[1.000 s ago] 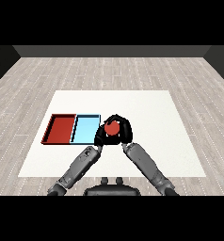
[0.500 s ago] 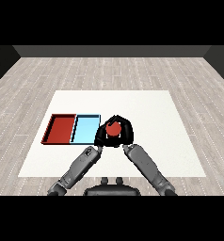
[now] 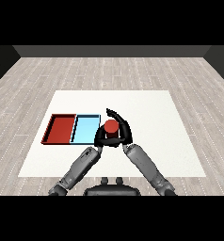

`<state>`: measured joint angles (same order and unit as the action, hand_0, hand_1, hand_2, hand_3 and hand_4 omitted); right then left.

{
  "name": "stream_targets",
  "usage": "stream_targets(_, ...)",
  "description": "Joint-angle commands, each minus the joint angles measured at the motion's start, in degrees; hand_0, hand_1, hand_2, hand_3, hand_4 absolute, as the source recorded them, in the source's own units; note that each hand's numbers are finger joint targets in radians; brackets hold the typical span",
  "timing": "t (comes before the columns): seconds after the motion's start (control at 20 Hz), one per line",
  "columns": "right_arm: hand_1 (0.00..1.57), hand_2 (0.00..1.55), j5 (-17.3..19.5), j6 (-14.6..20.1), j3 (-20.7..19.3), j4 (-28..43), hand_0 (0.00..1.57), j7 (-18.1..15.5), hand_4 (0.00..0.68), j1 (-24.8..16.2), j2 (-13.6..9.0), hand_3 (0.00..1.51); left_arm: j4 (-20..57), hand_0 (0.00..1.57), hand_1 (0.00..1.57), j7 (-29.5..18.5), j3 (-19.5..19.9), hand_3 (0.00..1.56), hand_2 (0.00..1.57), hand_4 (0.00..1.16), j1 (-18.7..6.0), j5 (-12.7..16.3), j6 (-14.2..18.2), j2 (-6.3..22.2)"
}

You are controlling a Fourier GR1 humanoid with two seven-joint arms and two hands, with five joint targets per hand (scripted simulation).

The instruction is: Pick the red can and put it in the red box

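Fingers (image 3: 124, 128) of right hand (image 3: 122, 135) open away from red can (image 3: 111, 128), letting it go just right of light blue tray (image 3: 85, 129). Left hand (image 3: 100, 139) close beside can; cannot tell its finger state. Can looks rigid, light, smooth-sided, likely slippery: best held mid-body, wrapped. Both forearms angle inward, meeting at can. Red tray (image 3: 60, 128) lies further left, beyond blue one.
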<state>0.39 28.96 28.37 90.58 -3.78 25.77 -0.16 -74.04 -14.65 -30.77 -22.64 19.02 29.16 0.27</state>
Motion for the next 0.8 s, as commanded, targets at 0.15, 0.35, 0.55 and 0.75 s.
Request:
stream_targets(0.15, 0.0, 0.0, -0.4, 3.7, 0.0, -0.4, 0.0, -0.3, 0.0, 1.0, 0.2, 0.0, -1.5, 1.57, 1.57, 3.2, -1.0, 1.5, 1.57, 1.13, -2.6, -1.5, 2.7, -0.3)
stream_targets(0.35, 0.0, 0.0, 0.9, 4.2, -1.3, -2.1, 0.0, 0.5, 0.0, 1.6, 0.2, 0.0, -1.7, 1.57, 1.57, 1.2, 1.5, 1.5, 1.57, 1.14, 1.0, -3.0, -0.7, -0.3)
stream_targets(0.55, 0.0, 0.0, 2.7, -0.6, -3.9, 8.2, 0.0, 2.4, 0.0, -5.5, -1.0, 0.0, -3.1, 1.57, 1.57, 2.0, -1.3, 1.49, 1.57, 1.14, 0.8, -2.3, 2.1, -0.3)
stream_targets(0.75, 0.0, 0.0, -4.4, -5.1, -9.9, 6.2, 0.0, -2.5, 0.0, -5.7, -0.6, 0.0, -6.4, 1.57, 1.57, 3.4, 1.1, 1.48, 1.57, 1.14, 3.3, -5.0, 1.3, 0.7)
